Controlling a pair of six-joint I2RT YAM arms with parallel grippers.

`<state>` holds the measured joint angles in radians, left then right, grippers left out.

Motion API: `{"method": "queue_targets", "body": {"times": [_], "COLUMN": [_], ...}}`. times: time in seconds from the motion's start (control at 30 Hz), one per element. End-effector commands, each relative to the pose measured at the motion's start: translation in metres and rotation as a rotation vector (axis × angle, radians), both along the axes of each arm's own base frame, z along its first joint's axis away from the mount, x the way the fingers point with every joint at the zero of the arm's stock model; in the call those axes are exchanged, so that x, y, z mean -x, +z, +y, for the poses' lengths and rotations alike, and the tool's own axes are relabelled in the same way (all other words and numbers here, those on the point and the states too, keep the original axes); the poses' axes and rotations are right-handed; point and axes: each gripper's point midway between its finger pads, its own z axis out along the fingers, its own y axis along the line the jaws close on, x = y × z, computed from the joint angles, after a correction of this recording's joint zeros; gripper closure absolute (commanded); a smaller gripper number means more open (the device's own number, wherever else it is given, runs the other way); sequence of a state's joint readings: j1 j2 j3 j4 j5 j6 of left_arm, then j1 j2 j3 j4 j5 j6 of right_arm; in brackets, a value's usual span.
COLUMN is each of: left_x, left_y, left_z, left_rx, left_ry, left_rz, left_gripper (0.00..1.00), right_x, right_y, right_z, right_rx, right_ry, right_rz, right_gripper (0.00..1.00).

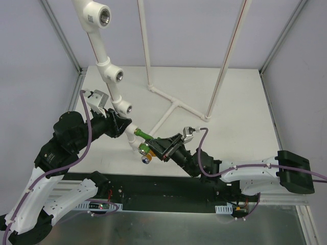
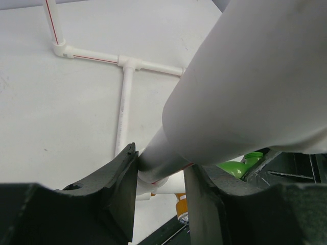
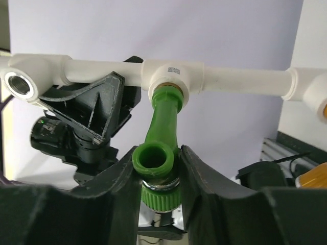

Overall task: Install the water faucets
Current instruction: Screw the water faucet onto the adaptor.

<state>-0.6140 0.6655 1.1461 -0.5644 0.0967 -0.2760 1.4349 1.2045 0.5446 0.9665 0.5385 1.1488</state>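
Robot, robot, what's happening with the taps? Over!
Left gripper: jaws shut on white pipe. Right gripper: jaws shut on green faucet, seated in tee fitting. Orange faucet close by.

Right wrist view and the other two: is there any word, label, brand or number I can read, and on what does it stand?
No text is readable in any view.
On the white plastic tee fitting that the green plastic faucet enters: a small dark printed mark, too small and blurred to read.
On the topmost white tee fitting in the overhead view: faint grey marks, unreadable.
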Motion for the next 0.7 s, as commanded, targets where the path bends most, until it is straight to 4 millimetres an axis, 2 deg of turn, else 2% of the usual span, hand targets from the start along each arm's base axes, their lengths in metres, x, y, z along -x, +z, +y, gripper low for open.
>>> {"method": "queue_targets", "body": {"times": [0.0,0.13,0.47,0.67], "left_x": [0.01,0.01,0.01,0.01], "left_y": [-0.017,-0.016,-0.018,-0.018], "left_z": [-0.006,-0.006,-0.005,-0.005], "left_rx": [0.025,0.028,0.026,0.027], "left_ry": [-0.02,-0.017,-0.016,-0.01], "left_rz": [0.122,0.119,0.121,0.122], "left_gripper": [1.0,1.0,1.0,1.0], "right_x": [0.01,0.009,0.005,-0.003], "right_y": [0.054,0.045,0.018,-0.01], "right_z": [-0.009,-0.013,-0.046,-0.077], "right_rx": [-0.316,-0.296,-0.232,-0.124], "right_ry": [0.092,0.079,0.016,-0.083], "right_rz": [0.167,0.139,0.11,0.042], "right_gripper": [0.57,0.49,0.41,0.39]}}
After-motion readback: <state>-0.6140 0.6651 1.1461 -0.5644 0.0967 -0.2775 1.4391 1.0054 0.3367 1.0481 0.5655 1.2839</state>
